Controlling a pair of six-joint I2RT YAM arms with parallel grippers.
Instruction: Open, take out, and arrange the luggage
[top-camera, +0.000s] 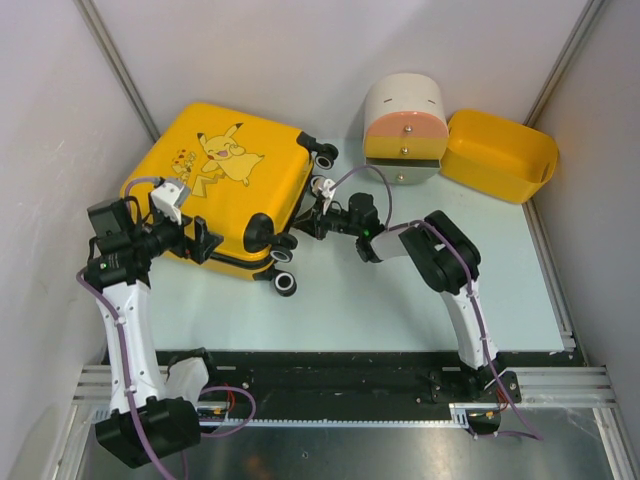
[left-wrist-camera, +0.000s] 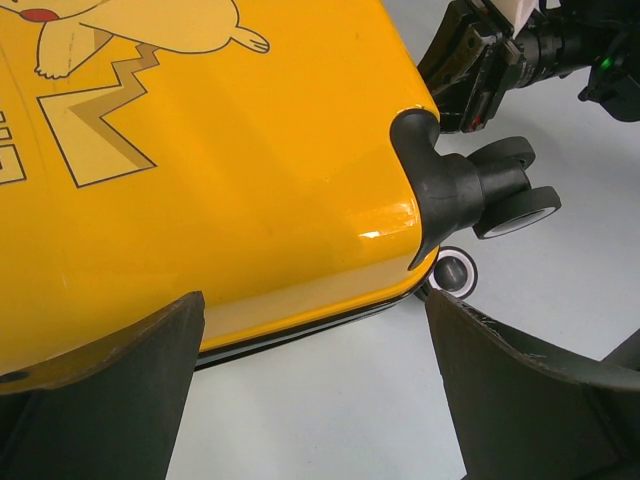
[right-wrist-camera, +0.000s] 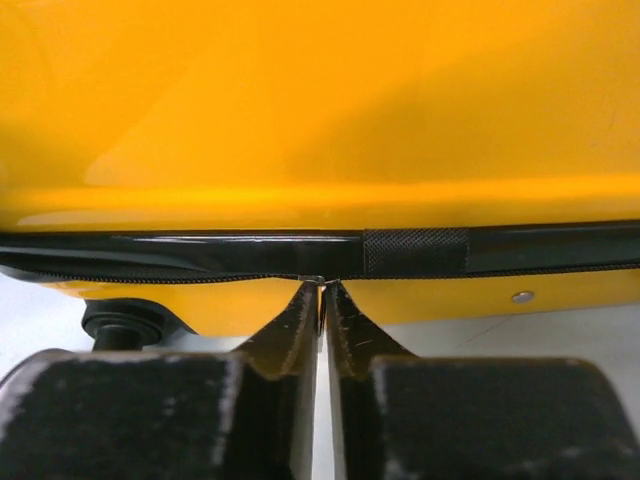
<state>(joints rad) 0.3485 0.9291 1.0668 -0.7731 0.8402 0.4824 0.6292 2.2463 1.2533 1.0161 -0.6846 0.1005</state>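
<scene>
luggage (top-camera: 240, 200) flat, long axis left-right, wheels right; left gripper (left-wrist-camera: 312, 315) agape, empty; right gripper (right-wrist-camera: 322, 292) pinching zipper pull (right-wrist-camera: 311, 279).

Lab test cell: white panel walls (top-camera: 330, 40), aluminium rails (top-camera: 340, 384).

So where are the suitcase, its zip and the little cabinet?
Suitcase (top-camera: 225, 185): top view, on its printed yellow lid.
Zip (right-wrist-camera: 150, 252): right wrist view, on the black band along the shell's edge.
Cabinet (top-camera: 403, 100): top view, on its cream rounded top.
</scene>
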